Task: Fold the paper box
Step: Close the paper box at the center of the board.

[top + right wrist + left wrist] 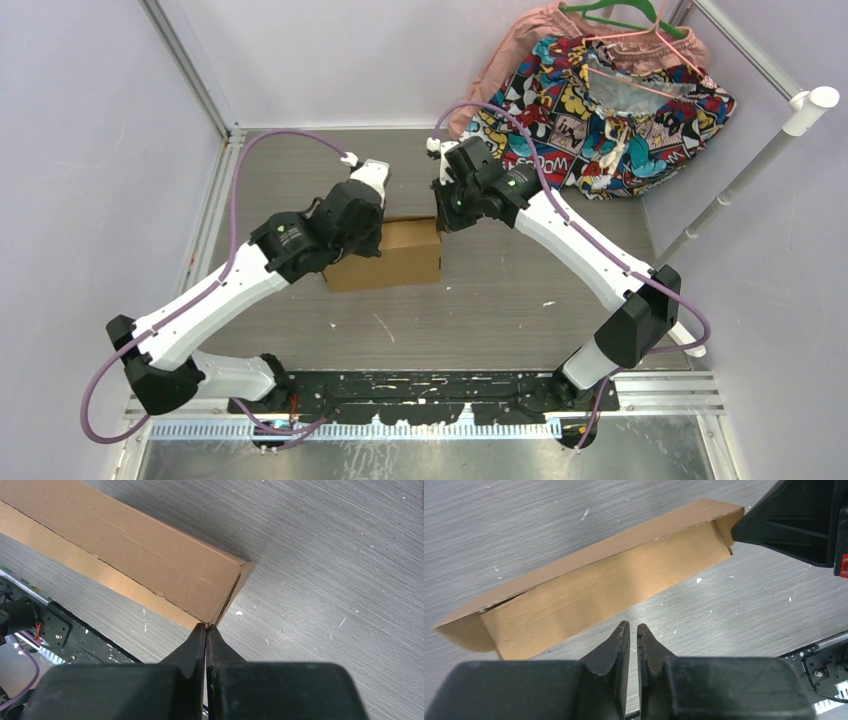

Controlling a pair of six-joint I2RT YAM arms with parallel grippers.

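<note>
The paper box (pixel 400 258) is a shallow brown cardboard box standing open in the middle of the table. My left gripper (pixel 362 240) hangs over its middle. In the left wrist view its tips (pixel 633 626) stand just off the box's long side (pixel 599 585), with only a thin slit between them and nothing in it. My right gripper (pixel 443 215) is at the box's right end. It is shut, and its tips (pixel 207 625) are right at the back corner of the box (pixel 140 555). Its black body (pixel 794 525) shows against that same end in the left wrist view.
A comic-print cloth (pixel 600 110) with a pink garment and a green hanger (pixel 610 12) lies at the back right. A white pole (pixel 750 170) slants along the right side. The black base rail (pixel 430 385) runs along the table's near edge.
</note>
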